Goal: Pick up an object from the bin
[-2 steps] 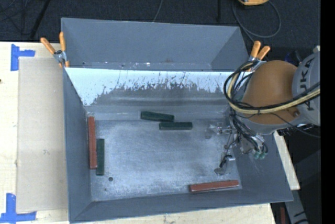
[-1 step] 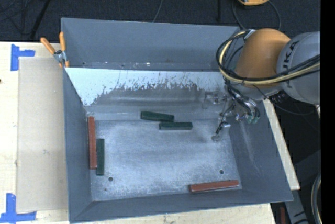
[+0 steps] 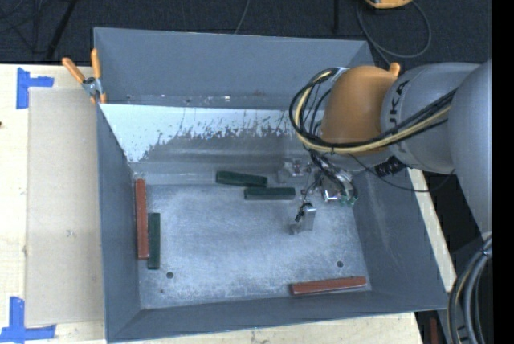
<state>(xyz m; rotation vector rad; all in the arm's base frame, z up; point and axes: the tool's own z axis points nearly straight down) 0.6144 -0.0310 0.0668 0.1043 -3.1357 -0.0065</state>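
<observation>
My gripper (image 3: pixel 303 217) hangs low over the bin floor, right of centre, below the orange-covered wrist. Just to its left lie two dark green bars: one flat bar (image 3: pixel 269 193) whose right end is close to the gripper, and a second one (image 3: pixel 240 179) a little further up and left, slightly tilted. I see nothing held in the gripper.
A long brown bar (image 3: pixel 140 218) lies along the left wall with a short dark green bar (image 3: pixel 152 240) beside it. Another brown bar (image 3: pixel 328 285) lies by the front wall at the right. The arm covers the bin's right side.
</observation>
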